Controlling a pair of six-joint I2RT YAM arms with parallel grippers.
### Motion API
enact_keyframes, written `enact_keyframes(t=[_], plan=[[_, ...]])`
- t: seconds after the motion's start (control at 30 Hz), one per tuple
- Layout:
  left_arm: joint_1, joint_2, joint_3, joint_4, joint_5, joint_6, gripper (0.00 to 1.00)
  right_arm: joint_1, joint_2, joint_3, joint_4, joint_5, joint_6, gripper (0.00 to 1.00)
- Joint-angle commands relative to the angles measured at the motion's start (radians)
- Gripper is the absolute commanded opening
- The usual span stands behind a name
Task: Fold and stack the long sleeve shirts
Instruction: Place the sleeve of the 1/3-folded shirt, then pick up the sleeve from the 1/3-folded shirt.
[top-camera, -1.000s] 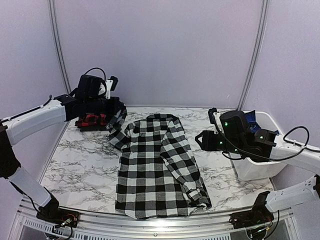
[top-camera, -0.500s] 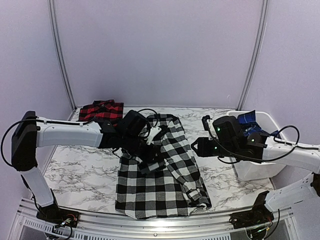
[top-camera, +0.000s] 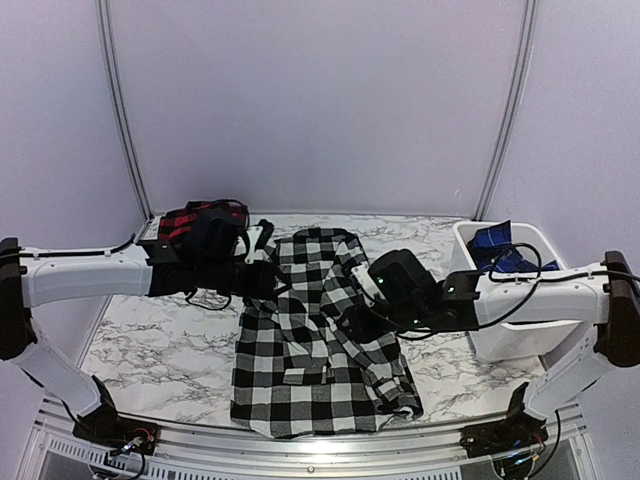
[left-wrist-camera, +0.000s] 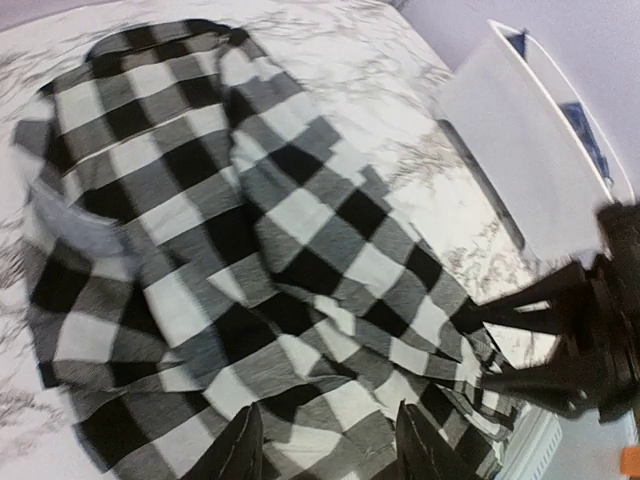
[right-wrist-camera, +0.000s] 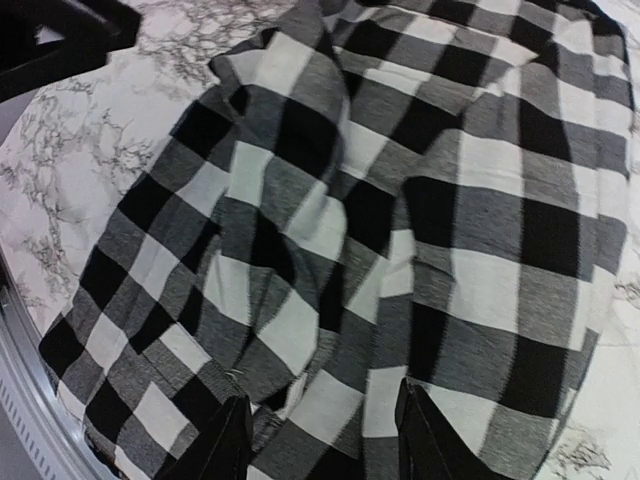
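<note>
1. Top external view: the black-and-white shirt (top-camera: 310, 340) is laid flat at the middle of the table (top-camera: 160, 330), collar toward the far edge and hem at the near edge. Both sleeves are drawn in loosely over the body.
2. The red-and-black shirt (top-camera: 185, 218) is seen at the far left corner, partly hidden by the left arm.
3. The left gripper (left-wrist-camera: 325, 415) is held over the shirt with fingers apart and nothing between them. The right gripper (right-wrist-camera: 325, 395) is likewise parted and empty above the cloth.
4. The step in hand is judged to be the folding of the black-and-white shirt, whose body is not yet folded.
5. An even two-sided grasp at one end is called for next, so that the rumpled sleeves are not dragged out.
6. A white bin (top-camera: 510, 340) holding blue cloth (top-camera: 495, 240) is set at the right edge, close beside the right arm.
</note>
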Motion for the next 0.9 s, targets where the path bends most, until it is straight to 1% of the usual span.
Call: enact_keyframes(t=[0.0, 0.07, 0.2, 0.37, 0.63, 0.87], plan=[[0.062, -0.103, -0.134, 0.001, -0.060, -0.130, 0.47, 0.104, 0.091, 0.106, 0.010, 0.000, -0.094, 0.45], [0.082, -0.152, -0.184, -0.004, -0.059, -0.159, 0.47, 0.149, 0.143, 0.150, 0.004, 0.009, -0.122, 0.45], [0.114, -0.225, -0.261, -0.026, -0.068, -0.196, 0.47, 0.238, 0.269, 0.256, -0.060, 0.048, -0.163, 0.45], [0.132, -0.282, -0.305, -0.059, -0.083, -0.208, 0.47, 0.287, 0.418, 0.368, -0.130, 0.090, -0.140, 0.45], [0.144, -0.308, -0.320, -0.094, -0.085, -0.204, 0.47, 0.315, 0.501, 0.418, -0.160, 0.119, -0.077, 0.46], [0.150, -0.299, -0.322, -0.100, -0.076, -0.199, 0.47, 0.348, 0.560, 0.466, -0.191, 0.164, -0.039, 0.53]])
